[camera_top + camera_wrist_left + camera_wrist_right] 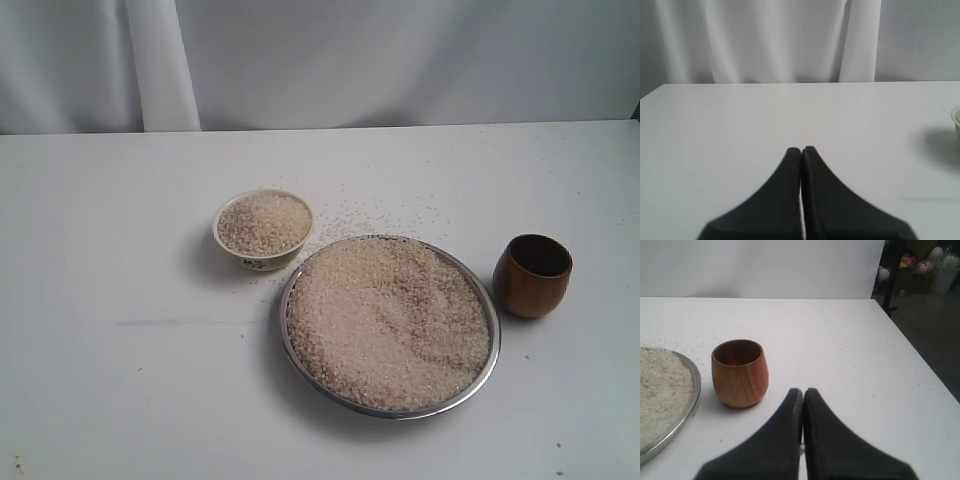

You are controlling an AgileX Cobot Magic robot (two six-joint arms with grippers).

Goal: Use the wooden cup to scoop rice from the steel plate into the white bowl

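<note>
Wooden cup [740, 372] stands free; steel plate [695, 390] crowds one side.

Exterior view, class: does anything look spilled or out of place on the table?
Yes: loose rice grains lie scattered on the table just beyond the steel plate, beside the white bowl, outside both vessels. The wooden cup stands upright, apart.

This looks like a lab test setup: a plain white table [100, 380], white curtains [755, 40] behind, and a black stand [891, 275] with stored clutter [935, 262] well beyond the fingers [785, 440] of the right gripper [803, 391].
</note>
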